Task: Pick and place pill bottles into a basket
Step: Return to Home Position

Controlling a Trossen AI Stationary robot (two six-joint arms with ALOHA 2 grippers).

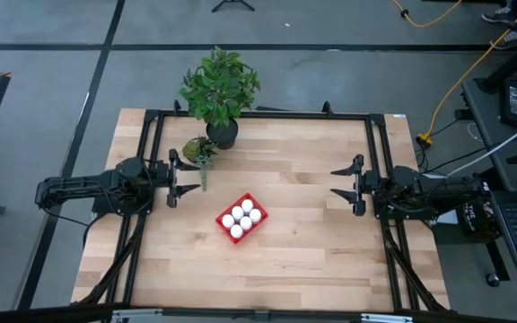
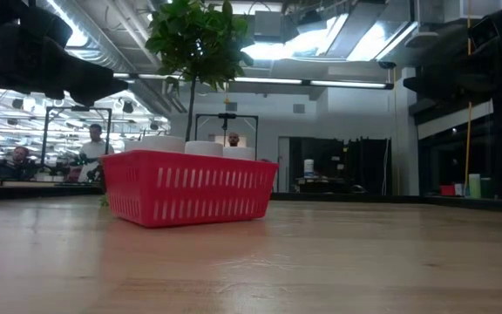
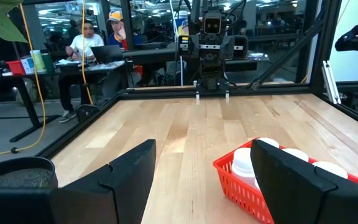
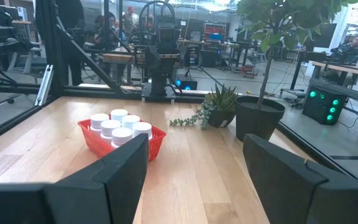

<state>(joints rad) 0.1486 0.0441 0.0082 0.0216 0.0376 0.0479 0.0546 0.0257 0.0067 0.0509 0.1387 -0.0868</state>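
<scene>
My pale wooden plank tabletop (image 1: 312,256) carries few things. Near its middle a small bright red latticed plastic basket (image 2: 190,192) stands flat on the boards, turned at an angle to the edges. At the far edge stands a dark round plant pot (image 1: 222,134) holding a leafy green plant. Just beside it sits a small spiky green plant (image 4: 220,102) in a low pot, and a thin leafy sprig (image 4: 185,120) trails from it onto the wood. A black metal frame (image 1: 267,114) borders the far edge and both sides.

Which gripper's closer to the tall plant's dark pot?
Left. The left gripper, open, sits at the left side of the table with the dark pot close by its fingertips; the right gripper, open, is at the right side, across the table from it.
</scene>
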